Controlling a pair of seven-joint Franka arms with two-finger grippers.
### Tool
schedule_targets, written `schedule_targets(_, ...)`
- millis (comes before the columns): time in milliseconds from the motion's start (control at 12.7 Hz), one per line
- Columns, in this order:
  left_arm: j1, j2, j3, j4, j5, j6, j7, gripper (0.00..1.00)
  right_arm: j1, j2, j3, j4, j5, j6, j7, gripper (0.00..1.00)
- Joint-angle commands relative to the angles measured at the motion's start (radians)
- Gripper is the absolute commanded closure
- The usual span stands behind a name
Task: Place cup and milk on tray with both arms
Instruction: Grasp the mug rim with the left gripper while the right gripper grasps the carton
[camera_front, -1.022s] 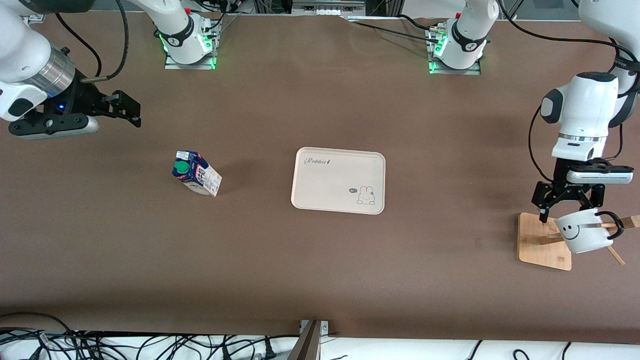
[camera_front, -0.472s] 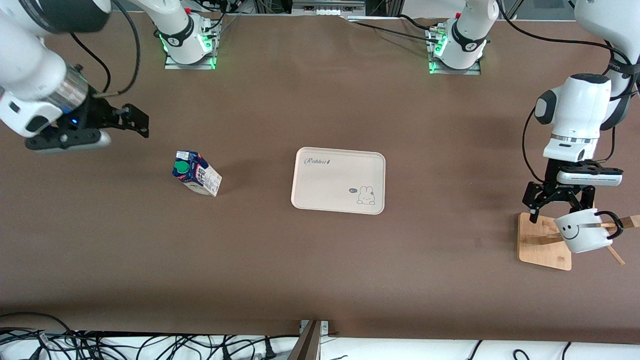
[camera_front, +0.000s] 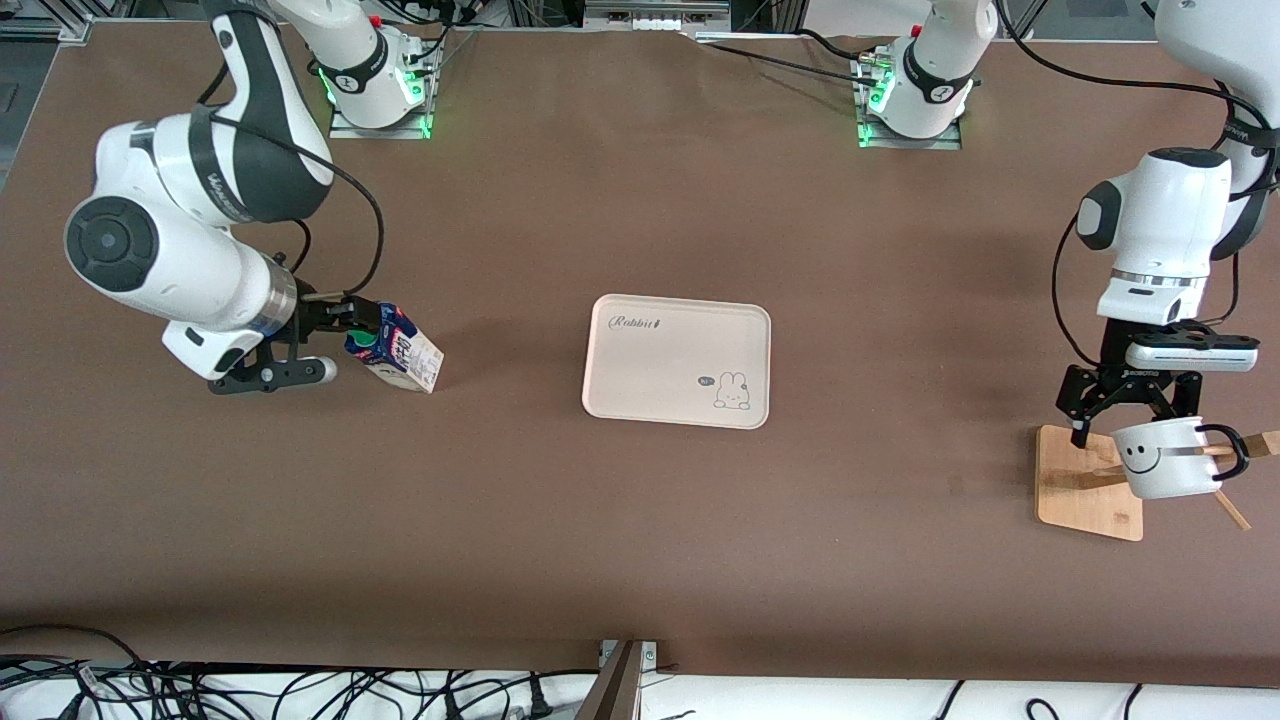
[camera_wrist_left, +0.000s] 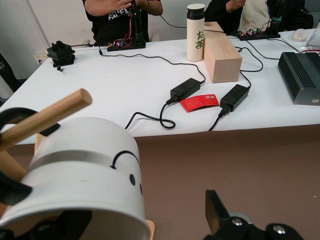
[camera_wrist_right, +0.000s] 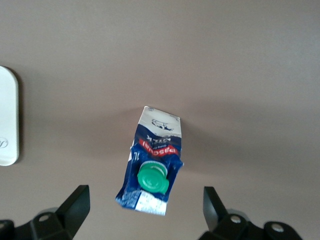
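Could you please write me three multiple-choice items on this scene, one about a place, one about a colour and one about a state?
1. Where is the cup?
A. on the tray
B. hung on a wooden rack
C. beside the milk

2. What colour is the cap on the milk?
A. green
B. red
C. white

3. How is the right gripper?
A. shut on the milk
B. open, above the milk
C. over the tray

Answers: 1 B, a rack peg runs through its handle, left gripper above; 2 A, right wrist view shows it; 3 B, fingers apart, tray bare.

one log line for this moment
right hand: open above milk | left hand: open at cup on rack | tray: bare
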Motion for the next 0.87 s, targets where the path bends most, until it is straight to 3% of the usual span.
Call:
schedule_targets(0, 0.016, 0.002, -0.002, 0.058, 0.046, 0.002, -0.003, 0.00, 0.001, -0.026, -0.004, -0.104, 0.016, 0.078, 0.026, 0.00)
schedule_targets(79, 0.017, 0.017, -0.002, 0.099, 0.054, 0.002, -0.001, 0.00, 0.001, -0.030, -0.004, -0.138, 0.016, 0.096, 0.041, 0.00)
schedule_targets(393, 0.019, 0.019, -0.002, 0.112, 0.066, 0.002, -0.003, 0.00, 0.001, -0.037, -0.004, -0.216, 0.016, 0.156, 0.069, 0.00)
schedule_targets(551, 0.025, 0.018, -0.002, 0.106, 0.071, 0.002, -0.003, 0.00, 0.001, -0.035, -0.004, -0.235, 0.018, 0.187, 0.070, 0.05)
schedule_targets(629, 0.026, 0.016, -0.002, 0.095, 0.071, 0.002, -0.003, 0.22, 0.001, -0.035, -0.004, -0.235, 0.018, 0.185, 0.069, 0.22)
schedule_targets(708, 0.027, 0.015, -0.002, 0.083, 0.071, 0.002, -0.003, 0.67, 0.001, -0.035, -0.004, -0.232, 0.019, 0.182, 0.069, 0.47)
schedule_targets(787, 0.031, 0.015, -0.002, 0.067, 0.071, 0.002, -0.003, 1.00, 0.001, -0.037, -0.004, -0.226, 0.021, 0.178, 0.070, 0.61)
